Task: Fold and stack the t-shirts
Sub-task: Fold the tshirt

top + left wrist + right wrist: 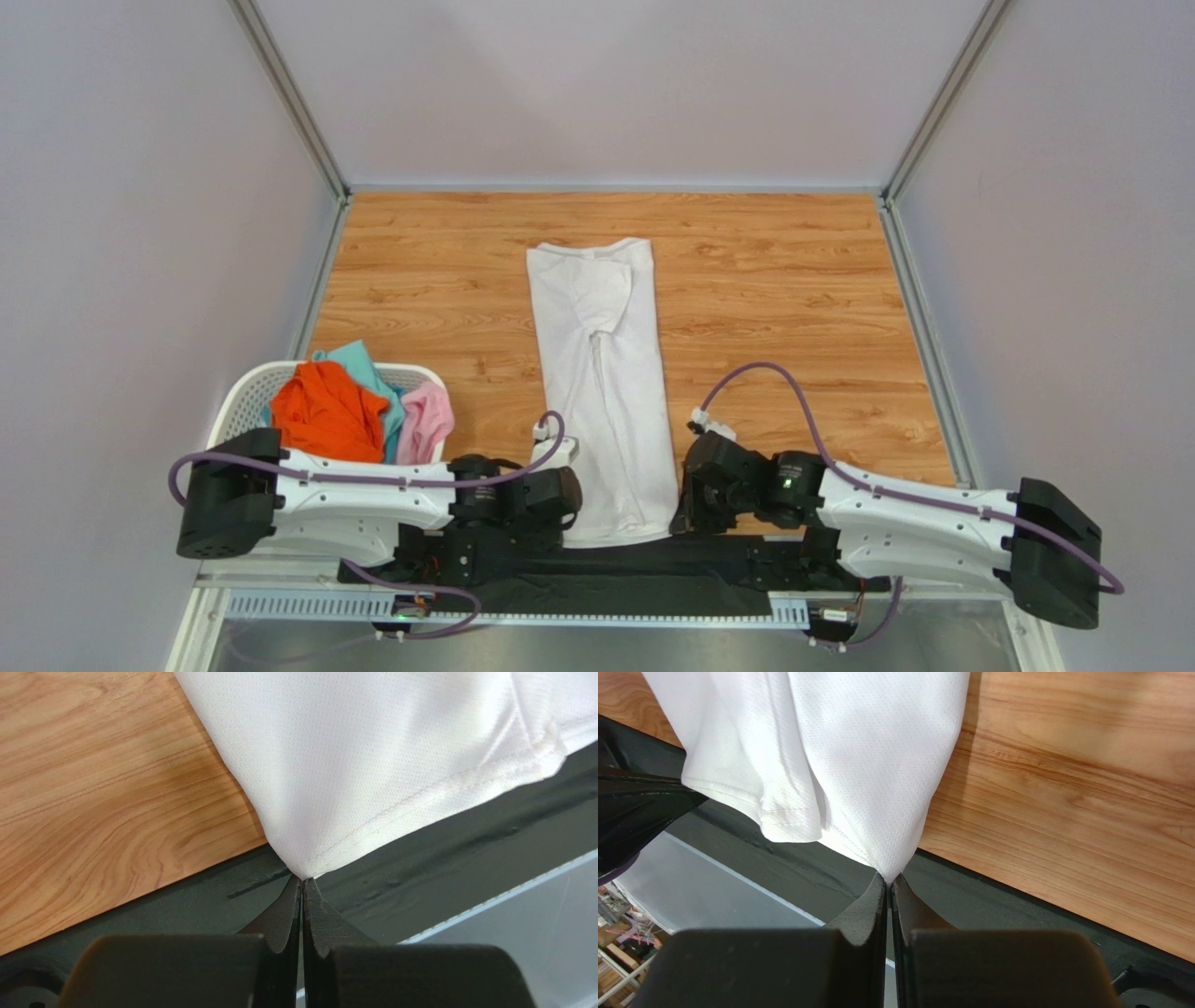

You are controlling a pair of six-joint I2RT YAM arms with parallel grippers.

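Wood tabletop [786,280] flanks the white t-shirt [603,378]; left hand [302,879] and right hand [889,877] clamp its near hem corners.

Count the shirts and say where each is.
4. The white shirt lies lengthwise mid-table, near corners pinched by left gripper and right gripper. The orange shirt, teal shirt and pink shirt sit heaped in the basket; more may hide underneath.

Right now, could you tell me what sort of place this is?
Probably a robot lab cell for laundry folding: plain walls enclose a wood-grain table, the left arm and right arm are mounted at its near edge, and a basket of coloured shirts sits near a white t-shirt.
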